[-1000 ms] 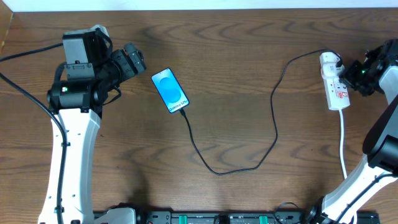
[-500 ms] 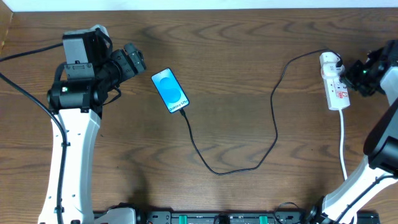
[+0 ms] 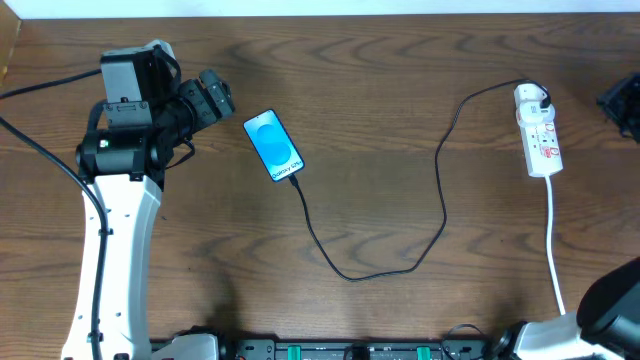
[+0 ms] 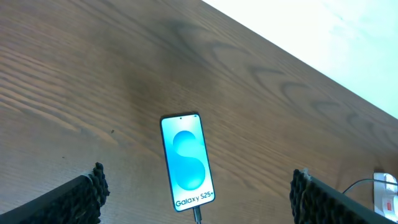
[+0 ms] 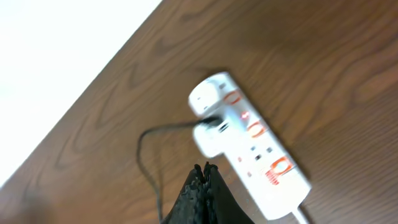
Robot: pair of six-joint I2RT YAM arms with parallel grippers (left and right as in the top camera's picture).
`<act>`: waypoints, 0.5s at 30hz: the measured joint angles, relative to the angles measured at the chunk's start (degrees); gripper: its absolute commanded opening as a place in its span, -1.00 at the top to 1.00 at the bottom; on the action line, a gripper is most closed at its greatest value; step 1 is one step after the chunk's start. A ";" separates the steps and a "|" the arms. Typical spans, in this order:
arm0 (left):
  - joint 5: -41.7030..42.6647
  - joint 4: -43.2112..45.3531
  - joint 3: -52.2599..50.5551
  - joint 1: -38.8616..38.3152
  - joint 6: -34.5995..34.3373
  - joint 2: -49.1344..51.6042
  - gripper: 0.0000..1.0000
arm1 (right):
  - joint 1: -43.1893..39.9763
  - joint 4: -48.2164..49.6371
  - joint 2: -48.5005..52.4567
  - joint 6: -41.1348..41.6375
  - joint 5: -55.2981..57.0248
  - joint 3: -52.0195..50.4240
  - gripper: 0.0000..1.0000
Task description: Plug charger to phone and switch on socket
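The phone (image 3: pixel 273 145) lies flat left of centre, its blue screen lit with "Galaxy" text; it also shows in the left wrist view (image 4: pixel 187 161). The charger cable (image 3: pixel 380 268) runs from the phone's lower end in a loop to the socket (image 3: pixel 538 132), a white power strip at the far right, where its plug (image 3: pixel 540 99) sits in the top outlet. The socket shows in the right wrist view (image 5: pixel 249 140). My left gripper (image 4: pixel 196 199) is open, left of the phone. My right gripper (image 5: pixel 206 171) is shut and empty, raised beside the socket; only a dark part (image 3: pixel 622 100) shows at the overhead's right edge.
The socket's white cord (image 3: pixel 553 240) runs down to the table's front edge. The table's far edge (image 3: pixel 330 12) meets a white surface. A dark rail with green marks (image 3: pixel 350 350) lies along the front.
My right gripper has pulled away from the socket to the right, nearly out of the overhead view. The left arm, phone and cable have not moved.
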 measured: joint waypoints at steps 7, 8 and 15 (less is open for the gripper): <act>0.00 0.00 0.00 0.00 -0.02 0.00 -0.89 | 8.79 -2.01 -3.32 -7.78 -0.63 0.00 0.97; 0.02 0.00 0.00 0.00 -0.02 0.00 -0.89 | 11.21 -2.25 -3.98 -9.20 -0.39 0.00 0.97; 0.00 0.00 0.00 0.00 -0.02 0.00 -0.89 | 27.04 -2.71 -6.38 -14.67 5.35 0.00 0.97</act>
